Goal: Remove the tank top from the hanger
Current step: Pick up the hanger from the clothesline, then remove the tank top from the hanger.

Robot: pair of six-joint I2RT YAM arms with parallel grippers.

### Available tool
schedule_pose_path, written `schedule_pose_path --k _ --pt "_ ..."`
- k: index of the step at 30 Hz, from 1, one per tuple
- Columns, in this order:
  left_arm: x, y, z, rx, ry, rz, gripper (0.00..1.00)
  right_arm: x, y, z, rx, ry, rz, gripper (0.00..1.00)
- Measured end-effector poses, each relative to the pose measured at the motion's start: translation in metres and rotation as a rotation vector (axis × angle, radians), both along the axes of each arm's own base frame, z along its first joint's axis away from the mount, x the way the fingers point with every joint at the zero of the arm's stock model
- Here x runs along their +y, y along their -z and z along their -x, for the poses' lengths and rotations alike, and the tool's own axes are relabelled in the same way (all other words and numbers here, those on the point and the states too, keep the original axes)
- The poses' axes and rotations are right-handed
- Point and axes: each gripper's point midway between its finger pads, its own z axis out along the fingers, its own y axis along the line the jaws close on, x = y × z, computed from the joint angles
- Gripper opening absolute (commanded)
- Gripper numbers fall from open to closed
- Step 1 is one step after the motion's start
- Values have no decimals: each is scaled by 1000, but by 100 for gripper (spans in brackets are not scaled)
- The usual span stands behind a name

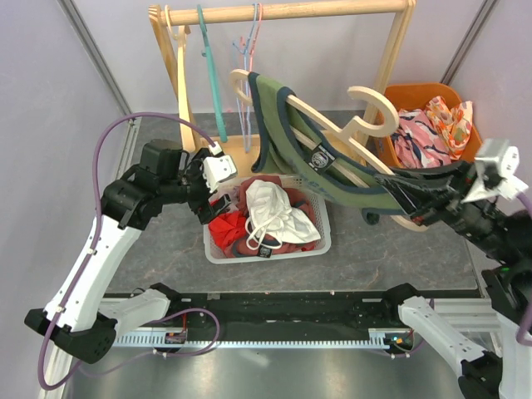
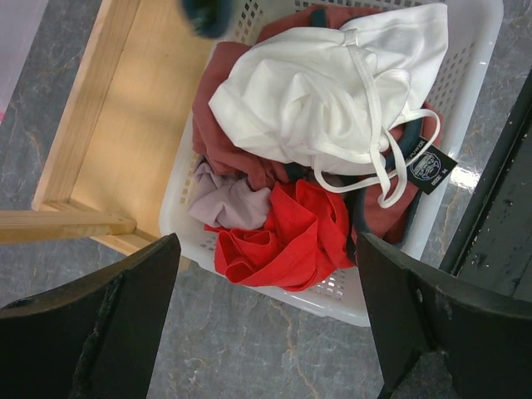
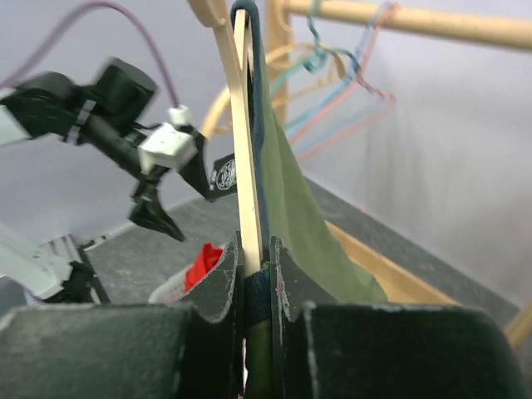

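An olive-green tank top point(image 1: 293, 143) with navy trim hangs on a wooden hanger point(image 1: 371, 106), held tilted in the air over the white basket point(image 1: 268, 254). My right gripper point(image 1: 401, 196) is shut on the hanger's right end, with the top's navy trim pinched in too. In the right wrist view the hanger point(image 3: 243, 125) and the top point(image 3: 293, 204) rise straight out of that gripper point(image 3: 253, 253). My left gripper point(image 1: 202, 199) is open and empty, hovering over the basket's left edge. Its view point(image 2: 266, 249) looks down on red and white clothes.
The basket point(image 2: 332, 301) holds red, white, pink and maroon garments. A wooden rack point(image 1: 291, 11) at the back carries teal, pink and wooden hangers; its base board point(image 2: 141, 125) lies behind the basket. An orange bin point(image 1: 424, 90) of patterned clothes stands at back right.
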Motion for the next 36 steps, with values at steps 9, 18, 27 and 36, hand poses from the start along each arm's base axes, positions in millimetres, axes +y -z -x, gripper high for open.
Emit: schedule_pose_path --k 9,18,27,36 --pt "2 -5 3 -15 -1 7 94 16 -40 32 -118 -174 -54 0" --pt "5 -15 9 -50 -1 25 94 44 -104 -4 -209 -285 -112 0" --pt "8 -16 8 -52 -13 26 94 28 -180 46 -500 -317 -196 0" --pt "10 -17 8 -57 -20 30 94 19 -182 65 -567 -298 -192 0"
